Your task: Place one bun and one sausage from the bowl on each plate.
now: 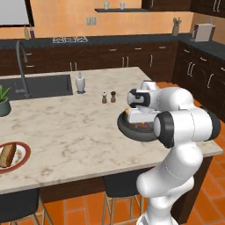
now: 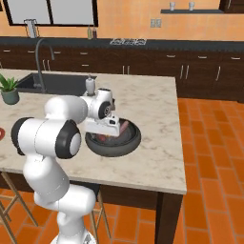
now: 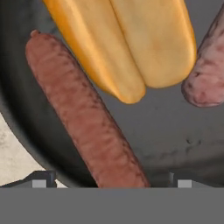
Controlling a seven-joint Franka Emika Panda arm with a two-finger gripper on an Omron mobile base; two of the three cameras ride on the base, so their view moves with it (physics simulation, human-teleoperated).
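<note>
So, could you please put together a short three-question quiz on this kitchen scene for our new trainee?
1. True or false: the gripper is open above the dark bowl, with a sausage running between its fingertips.
2. Which food already lies on the red-rimmed plate at the counter's left edge? A) a sausage B) a bun C) yellow fruit
3. Fill in: in the hand view, the bun lies beside the brown sausage, and a paler ____ shows at the right edge.

Key: 1 true; 2 B; 3 sausage.
</note>
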